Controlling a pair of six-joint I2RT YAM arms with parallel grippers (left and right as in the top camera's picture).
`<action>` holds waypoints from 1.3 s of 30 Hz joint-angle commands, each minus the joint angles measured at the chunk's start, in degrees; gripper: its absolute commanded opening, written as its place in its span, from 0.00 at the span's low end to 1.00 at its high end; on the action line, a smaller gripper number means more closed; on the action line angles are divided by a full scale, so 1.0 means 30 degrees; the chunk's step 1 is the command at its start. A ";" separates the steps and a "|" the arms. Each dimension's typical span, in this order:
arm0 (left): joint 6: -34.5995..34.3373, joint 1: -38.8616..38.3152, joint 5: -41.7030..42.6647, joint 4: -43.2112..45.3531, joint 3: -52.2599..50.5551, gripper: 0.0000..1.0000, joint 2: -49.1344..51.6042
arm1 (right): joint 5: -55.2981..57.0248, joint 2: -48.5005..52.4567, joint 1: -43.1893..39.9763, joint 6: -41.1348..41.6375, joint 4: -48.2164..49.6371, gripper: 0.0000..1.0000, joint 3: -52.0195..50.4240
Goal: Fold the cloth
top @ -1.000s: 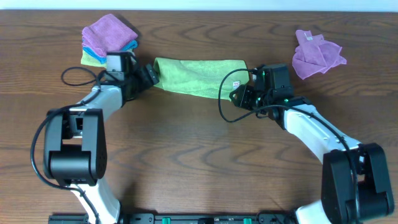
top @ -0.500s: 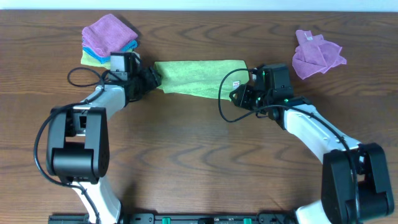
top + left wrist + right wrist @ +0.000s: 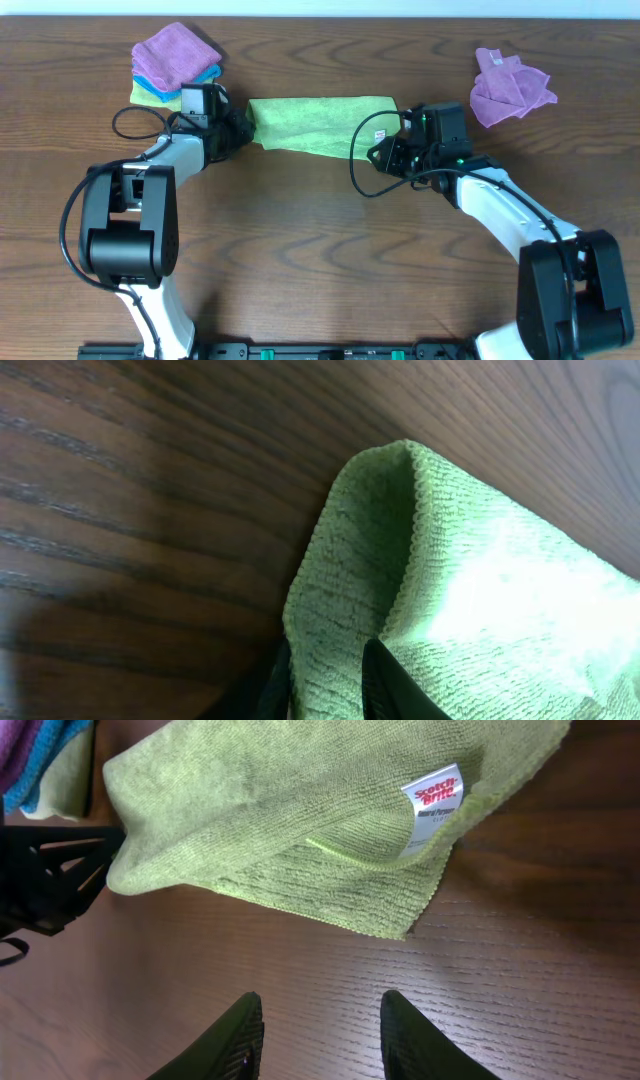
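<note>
The lime-green cloth [image 3: 320, 122] lies as a folded strip across the far middle of the table. Its white-and-red tag [image 3: 433, 805] sits at its right end. My left gripper [image 3: 243, 125] is at the strip's left end. In the left wrist view its black fingers [image 3: 385, 680] are still closing on the hemmed corner of the cloth [image 3: 480, 590]. My right gripper [image 3: 378, 152] hovers just in front of the strip's right end. In the right wrist view it [image 3: 318, 1015] stands open over bare wood, a little short of the cloth [image 3: 300, 800].
A stack of purple, blue and green cloths [image 3: 175, 60] sits at the far left, just behind my left arm. A crumpled purple cloth [image 3: 510, 85] lies at the far right. Dark wood table [image 3: 320, 240] spreads in front of both arms.
My left gripper moved right onto the cloth's left end and its jaws are still closing on the corner. The right arm stayed where it was.
</note>
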 commanded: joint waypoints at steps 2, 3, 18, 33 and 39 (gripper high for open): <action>0.0153 -0.0058 -0.0794 -0.0335 -0.0299 0.19 0.0874 | -0.0758 0.0095 0.0095 0.0226 -0.0022 0.39 0.0175; 0.0160 -0.0058 -0.0867 -0.0335 -0.0299 0.13 0.0889 | -0.1158 0.0095 0.0095 0.0226 -0.0022 0.41 0.0175; 0.1020 0.1093 0.2339 -0.0342 -0.0255 0.06 0.0721 | -0.0597 0.0095 0.0095 -0.2055 -0.2186 0.37 -0.0991; 0.1370 0.1049 0.1559 -0.0466 -0.0262 0.17 0.0729 | 0.1093 0.0102 0.0095 -0.1100 0.0444 0.44 -0.1734; 0.1384 0.0801 0.0998 -0.0452 -0.0262 0.25 0.0772 | 0.1020 0.0102 0.0095 -0.0627 0.0437 0.43 -0.1734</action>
